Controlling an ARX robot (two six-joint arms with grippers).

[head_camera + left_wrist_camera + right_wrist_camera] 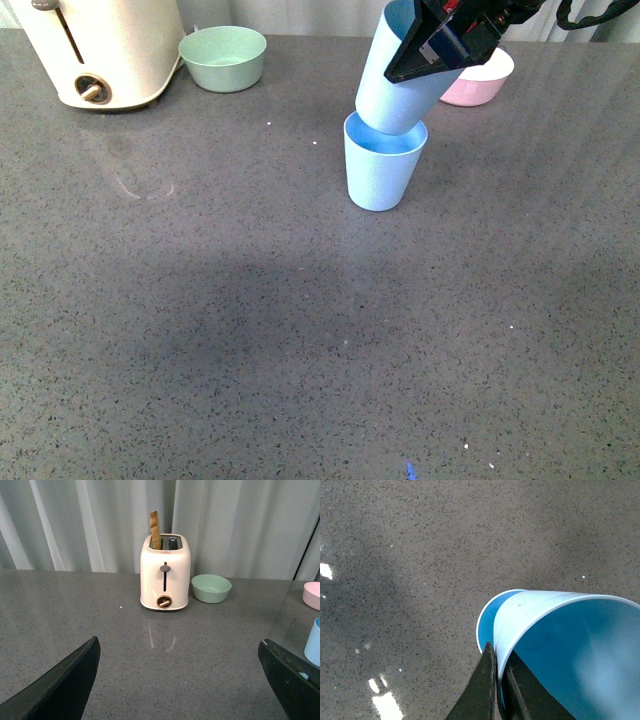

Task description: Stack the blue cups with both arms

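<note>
A light blue cup (pixel 382 172) stands upright on the grey counter, right of centre. My right gripper (pixel 430 55) is shut on the rim of a second blue cup (pixel 395 85), holding it tilted with its base dipping into the standing cup's mouth. In the right wrist view the held cup (pixel 570 645) fills the lower right of the frame, its wall pinched between my fingers (pixel 485 680), and the standing cup's rim (pixel 487 615) shows behind it. My left gripper (pixel 177 677) is open and empty, well above the counter; the standing cup's edge (pixel 314 640) shows at its far side.
A cream toaster (pixel 100 45) with a wooden slice (pixel 155 530) stands at the back left. A green bowl (pixel 222 57) sits beside it. A pink bowl (pixel 480 80) sits behind the cups. Grey curtains hang behind the counter.
</note>
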